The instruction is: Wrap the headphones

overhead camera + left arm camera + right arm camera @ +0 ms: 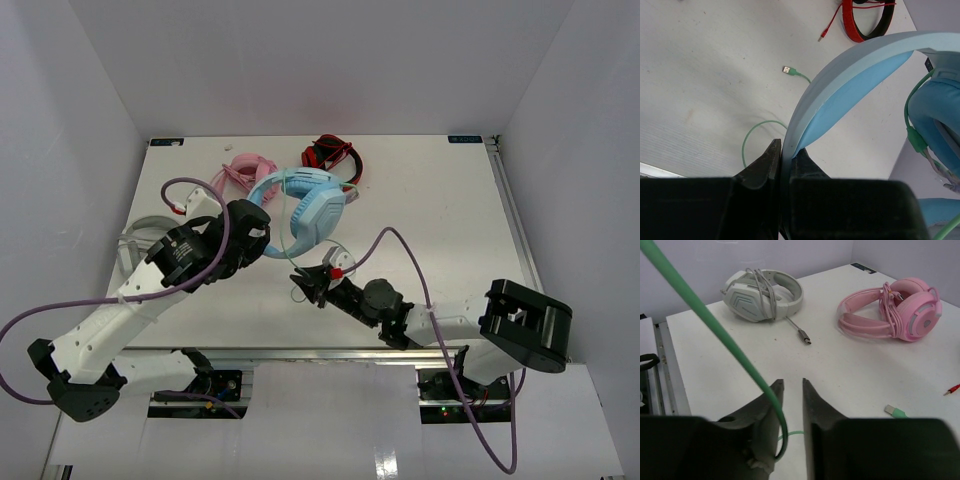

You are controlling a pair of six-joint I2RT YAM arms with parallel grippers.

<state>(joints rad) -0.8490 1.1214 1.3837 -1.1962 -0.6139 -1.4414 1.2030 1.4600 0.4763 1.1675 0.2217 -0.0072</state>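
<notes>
Overlooking counter (450, 200): headphones (310, 205) sit toward its far side, between my arms; I judge left steadies, right winds.
Left wrist: left gripper (782, 147) jaws clamp the headband (840, 85), bracing it for winding; cable (747, 140) trails loose.
Right wrist: right gripper (792, 382) jaws narrowly apart; cable runs along one finger, unpinched.
Writing: none I can read.

You have four over-ear headsets in stock: one light blue padded headset (310, 205), one pink padded headset (245, 168), one red-and-black headset (332, 155), one grey-white hard-shell headset (762, 292).
</notes>
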